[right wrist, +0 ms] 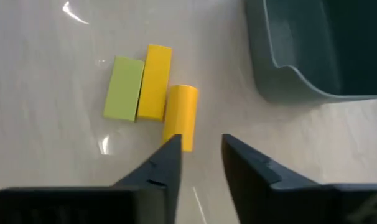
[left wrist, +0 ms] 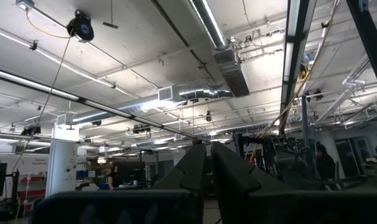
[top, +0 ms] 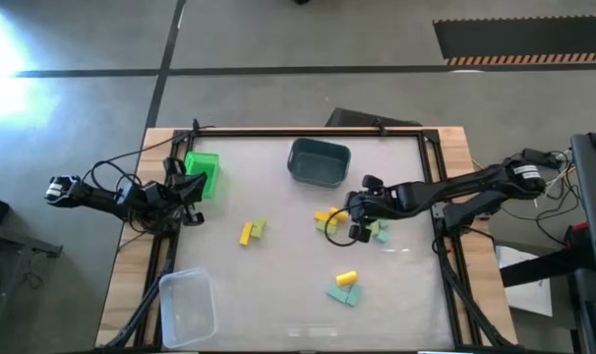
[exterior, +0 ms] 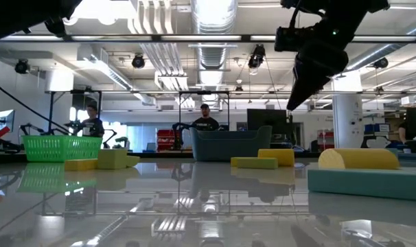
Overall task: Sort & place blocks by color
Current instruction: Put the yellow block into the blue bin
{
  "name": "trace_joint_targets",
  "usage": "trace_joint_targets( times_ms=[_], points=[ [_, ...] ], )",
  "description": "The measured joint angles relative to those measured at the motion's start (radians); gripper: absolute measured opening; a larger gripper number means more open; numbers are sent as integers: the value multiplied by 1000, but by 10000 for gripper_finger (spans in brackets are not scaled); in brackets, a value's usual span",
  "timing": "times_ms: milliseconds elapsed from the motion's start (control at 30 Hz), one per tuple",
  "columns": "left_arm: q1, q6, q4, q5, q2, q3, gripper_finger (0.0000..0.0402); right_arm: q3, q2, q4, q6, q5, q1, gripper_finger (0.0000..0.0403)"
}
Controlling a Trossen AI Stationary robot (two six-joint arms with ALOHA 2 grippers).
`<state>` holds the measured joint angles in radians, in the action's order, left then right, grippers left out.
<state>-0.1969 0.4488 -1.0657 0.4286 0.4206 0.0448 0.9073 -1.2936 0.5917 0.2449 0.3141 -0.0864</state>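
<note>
Small blocks lie flat in loose groups on the white table: a yellow and a lime one point(top: 251, 231), a yellow round-topped block point(right wrist: 179, 115) next to a yellow bar point(right wrist: 155, 81) and a lime bar point(right wrist: 123, 87), teal and lime ones point(top: 379, 232), and a yellow-on-teal group point(top: 344, 287). My right gripper point(right wrist: 201, 155) is open and hovers above the round-topped block; the low view shows this gripper point(exterior: 295, 103) well above the table. My left gripper point(left wrist: 208, 165) is shut, points upward and sits by the green bin point(top: 204, 173).
The teal bin point(top: 319, 162) stands at the far middle, just beyond my right gripper. A clear bin point(top: 185, 307) sits at the near left corner. A black frame point(top: 436, 197) borders the table. People stand in the room behind the table point(exterior: 205, 122).
</note>
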Motion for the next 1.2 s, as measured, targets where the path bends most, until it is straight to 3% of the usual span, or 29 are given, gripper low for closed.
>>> trace_joint_targets(
  times_ms=[300, 533, 800, 1067, 1200],
  points=[
    [1, 2, 0, 0, -2, 0, 10, -3, -130, -63, 17, 0, 2, 242],
    [1, 3, 0, 0, -5, 0, 10, -3, -238, -110, 7, 0, 24, 266],
    [1, 3, 0, 0, -5, 0, 10, -3, -310, -121, 8, 0, 46, 229],
    [1, 3, 0, 0, -5, -2, 10, -4, -327, -144, 48, -3, 48, 114],
    [1, 3, 0, 0, -4, -2, 10, -5, -315, -139, 67, -7, 48, 113]
  ],
)
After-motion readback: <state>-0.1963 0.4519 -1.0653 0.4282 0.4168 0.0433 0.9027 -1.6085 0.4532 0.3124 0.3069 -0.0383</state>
